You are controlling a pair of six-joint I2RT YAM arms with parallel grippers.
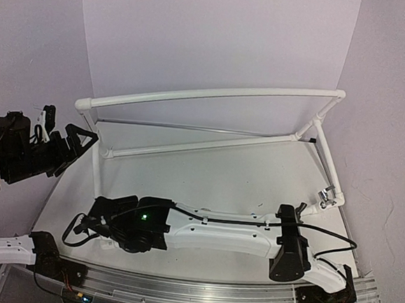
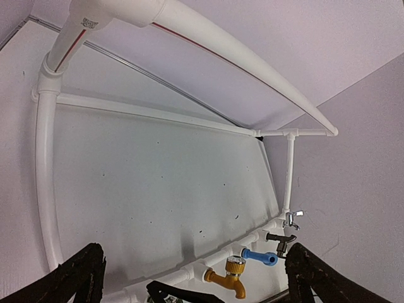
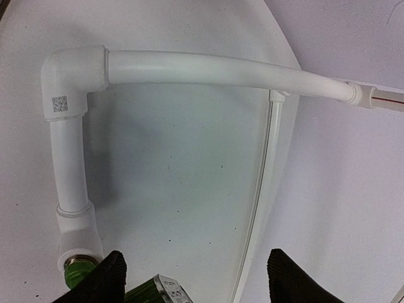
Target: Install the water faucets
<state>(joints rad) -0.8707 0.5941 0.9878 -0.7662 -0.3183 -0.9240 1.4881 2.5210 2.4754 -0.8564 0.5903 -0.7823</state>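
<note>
Black right fingers (image 3: 104, 278), spread wide, are seen flanking a green plastic faucet (image 3: 77, 273) seated in the corner socket of a white pipe frame (image 3: 69, 164). A golden-orange faucet (image 2: 231, 276), blue faucet (image 2: 259, 257), dark grey faucet (image 2: 281, 238) and shiny silver faucet (image 2: 291, 219) are fitted along that frame. Gripping and tightening the green one is judged next. Left fingers (image 2: 82, 278) are spread, empty.

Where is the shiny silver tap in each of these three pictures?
Top external: silver tap at the far right, about mid-height.
Left wrist: lower right, just beyond the dark grey tap.
Right wrist: not in it.
Shared landmark: the long white top pipe.
</note>
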